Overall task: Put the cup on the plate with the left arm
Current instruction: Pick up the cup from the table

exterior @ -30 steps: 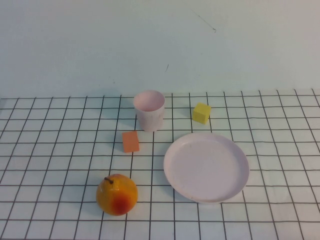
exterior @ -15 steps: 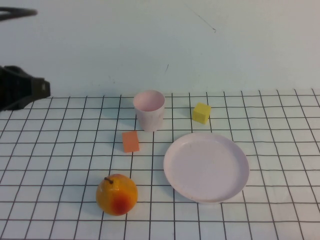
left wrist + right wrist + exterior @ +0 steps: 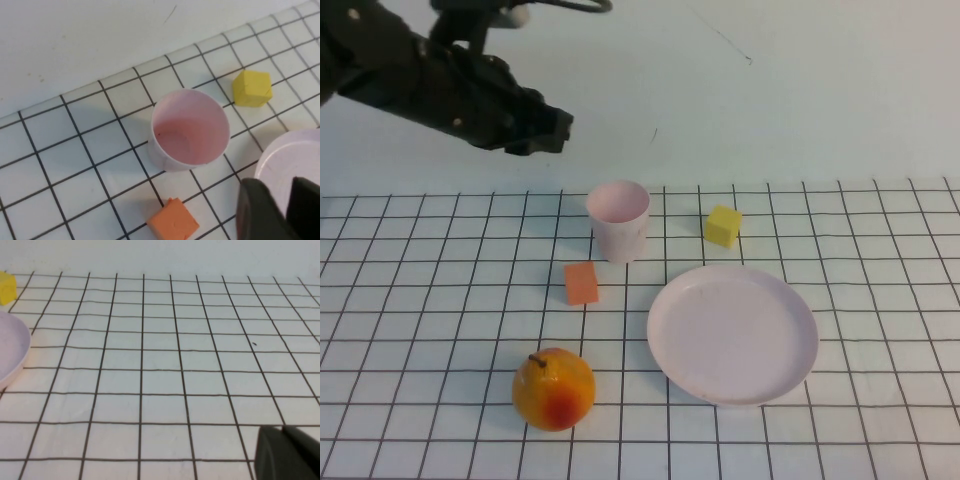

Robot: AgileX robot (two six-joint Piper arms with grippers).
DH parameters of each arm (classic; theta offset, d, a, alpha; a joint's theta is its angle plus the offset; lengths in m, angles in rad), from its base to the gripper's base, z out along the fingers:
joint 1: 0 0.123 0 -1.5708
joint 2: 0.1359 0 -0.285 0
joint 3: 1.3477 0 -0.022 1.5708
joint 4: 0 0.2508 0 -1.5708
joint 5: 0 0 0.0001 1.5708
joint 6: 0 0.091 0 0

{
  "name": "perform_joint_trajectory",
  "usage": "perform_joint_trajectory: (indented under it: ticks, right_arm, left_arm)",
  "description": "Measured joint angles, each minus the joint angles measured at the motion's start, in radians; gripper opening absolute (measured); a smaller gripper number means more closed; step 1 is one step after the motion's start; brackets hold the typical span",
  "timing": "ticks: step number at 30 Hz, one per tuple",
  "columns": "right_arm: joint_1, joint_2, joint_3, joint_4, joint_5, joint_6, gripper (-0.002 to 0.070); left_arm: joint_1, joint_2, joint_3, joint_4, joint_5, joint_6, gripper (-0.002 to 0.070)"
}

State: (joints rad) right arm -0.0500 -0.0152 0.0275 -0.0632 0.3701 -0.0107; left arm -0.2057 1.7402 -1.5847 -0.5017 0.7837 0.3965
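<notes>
The pale pink cup (image 3: pixel 618 220) stands upright and empty at the back middle of the gridded table. It also shows in the left wrist view (image 3: pixel 190 129). The pale pink plate (image 3: pixel 733 333) lies empty to its front right, apart from it; its rim shows in the left wrist view (image 3: pixel 285 160) and the right wrist view (image 3: pixel 10 352). My left gripper (image 3: pixel 560 130) hangs in the air up and to the left of the cup, slightly open and empty; its tips show in the left wrist view (image 3: pixel 277 182). My right gripper (image 3: pixel 283 429) is shut and empty over bare table, out of the high view.
An orange block (image 3: pixel 581 283) lies just front left of the cup. A yellow cube (image 3: pixel 722 225) sits right of the cup, behind the plate. An orange-yellow fruit (image 3: pixel 553 389) stands at the front left. A pale wall rises behind the table.
My left arm has come in from the left edge and moved right and up, reaching a spot above and left of the cup. The objects have not moved.
</notes>
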Motion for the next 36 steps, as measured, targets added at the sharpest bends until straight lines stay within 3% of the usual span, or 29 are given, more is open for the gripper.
perform_joint_trajectory:
  ticks: [4,6,9,18,25,28,33,36]
  right_arm:
    - [0.0,0.0,0.0,0.0,0.0,0.0,-0.0002]
    - [0.0,0.0,0.0,0.0,0.0,0.0,-0.0002]
    - [0.0,0.0,0.0,0.0,0.0,0.0,-0.0002]
    - [0.0,0.0,0.0,0.0,0.0,0.0,-0.0002]
    - [0.0,0.0,0.0,0.0,0.0,0.0,-0.0002]
    - [0.0,0.0,0.0,0.0,0.0,0.0,-0.0002]
    - [0.0,0.0,0.0,0.0,0.0,0.0,-0.0002]
    - [0.0,0.0,0.0,0.0,0.0,0.0,-0.0002]
  left_arm:
    - [-0.038,0.134,-0.12,0.045,0.045,-0.008,0.0403]
    - [-0.052,0.189,-0.172,0.052,0.06,-0.027,0.0516]
    - [-0.062,0.269,-0.249,0.067,0.072,-0.06,0.057]
    - [-0.07,0.487,-0.449,0.217,0.096,-0.189,0.0519]
    - [-0.07,0.595,-0.524,0.237,0.141,-0.206,0.0485]
    - [-0.07,0.616,-0.529,0.237,0.168,-0.206,0.0398]
    - [-0.07,0.625,-0.533,0.237,0.2,-0.206,0.009]
    - [-0.07,0.625,-0.541,0.237,0.221,-0.202,0.0027]
